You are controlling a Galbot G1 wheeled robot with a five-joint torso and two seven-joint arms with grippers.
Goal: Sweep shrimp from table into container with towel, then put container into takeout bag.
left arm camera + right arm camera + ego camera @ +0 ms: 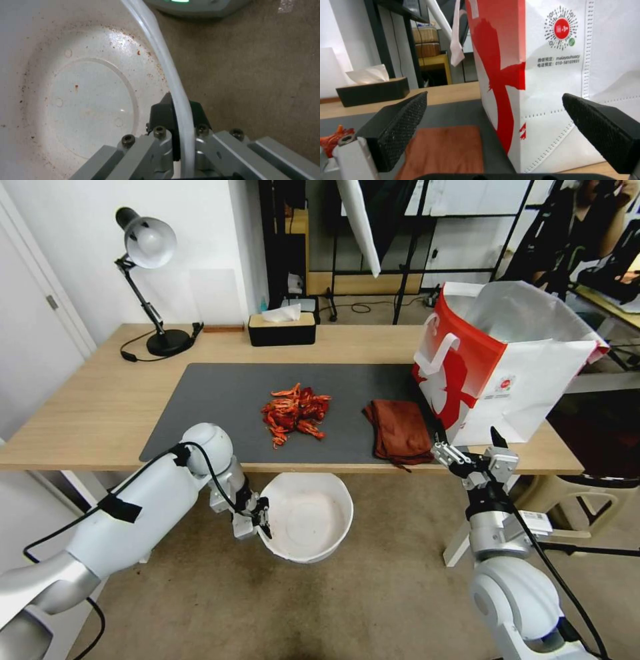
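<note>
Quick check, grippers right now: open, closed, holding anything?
Left gripper: shut on the container rim, below the table edge.
Right gripper: open, empty, near the towel.

You see glossy shrimp (295,413), a soft cloth towel (399,431), a smooth plastic container (308,517) and a pale wood table (93,407).

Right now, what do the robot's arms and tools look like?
Both arms are glossy white shells with silver-grey metal joints and black cables running along them. The left tool has grey bolted links ending in black fingers. The right tool carries wedge-shaped black pads with a fine dotted texture.
</note>
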